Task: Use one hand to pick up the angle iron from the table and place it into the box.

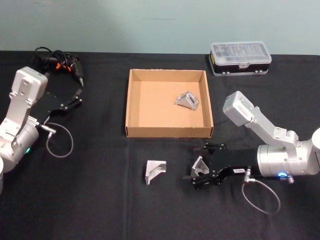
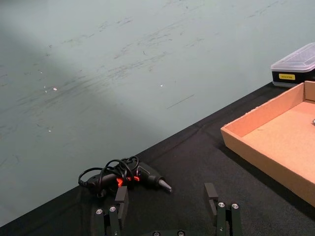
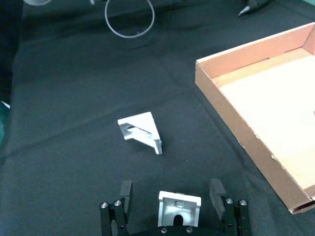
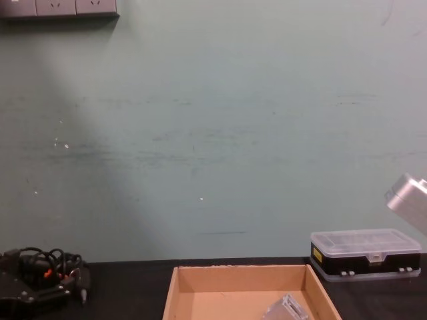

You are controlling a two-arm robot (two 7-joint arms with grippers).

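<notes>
The right gripper point(image 3: 171, 188) sits low over the flat black matte table point(image 3: 59, 147). Its fingers are spread and straddle a small silvery metal angle iron point(image 3: 179, 210), gaps on both sides, nothing clamped. The bracket looks stiff, light and smooth, so it may slip or twist; best pinched squarely across its flat side faces. A second angle iron point(image 3: 141, 132) lies just beyond, apart from the fingers. The wide shallow tan cardboard box point(image 1: 170, 132) is near, with a third angle iron point(image 1: 187, 100) inside. The left gripper point(image 2: 166, 192) is parked at table's left, released, near a black corded hot glue gun. The straddled bracket's lower part is hidden behind the gripper body.
</notes>
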